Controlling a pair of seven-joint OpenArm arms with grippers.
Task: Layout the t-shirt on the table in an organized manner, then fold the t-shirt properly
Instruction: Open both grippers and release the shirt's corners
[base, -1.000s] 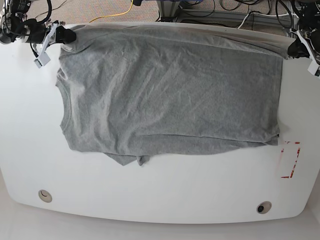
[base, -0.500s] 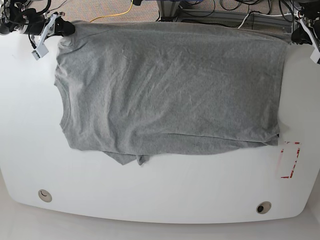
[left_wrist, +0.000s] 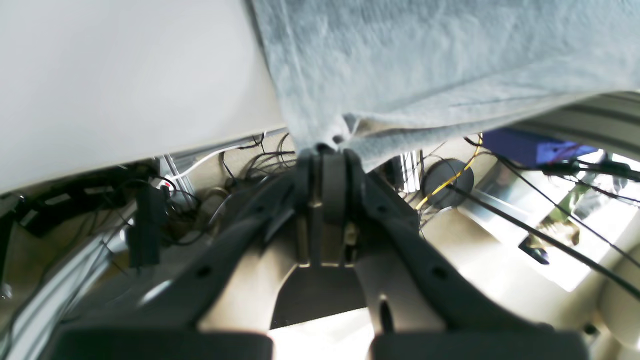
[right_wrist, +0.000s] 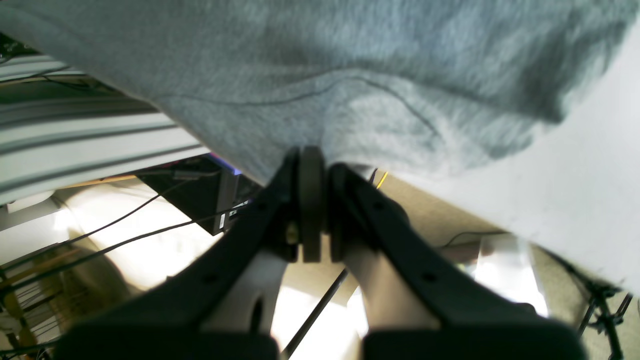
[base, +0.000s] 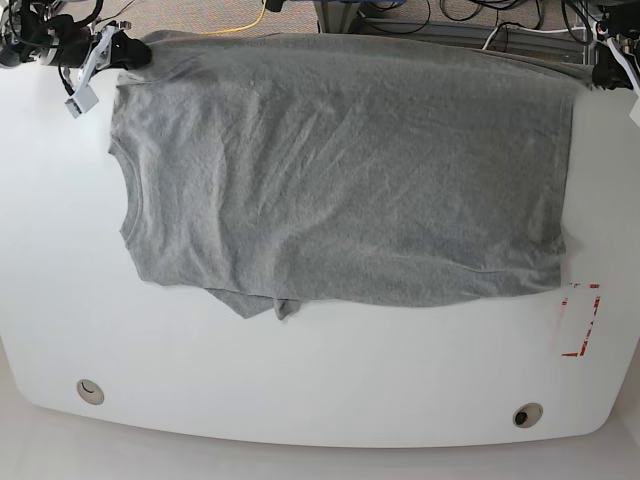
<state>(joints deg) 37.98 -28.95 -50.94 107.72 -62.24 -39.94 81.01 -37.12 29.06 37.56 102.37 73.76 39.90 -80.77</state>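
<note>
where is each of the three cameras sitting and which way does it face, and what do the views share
Base: high above, looking down on the white table and the spread t-shirt; both grippers show at the far corners, right gripper, left gripper.
Left wrist: behind the left gripper, looking along its shut fingers at the pinched shirt corner, cables beyond.
Right wrist: behind the right gripper, facing its pinched shirt edge.
Shared: all show the t-shirt and table.

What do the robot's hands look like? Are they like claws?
Sort of! The left gripper and right gripper each have two long black fingers with small round holes. Pale panels sit between them. In the base view, a white tag dangles from the right one.
</note>
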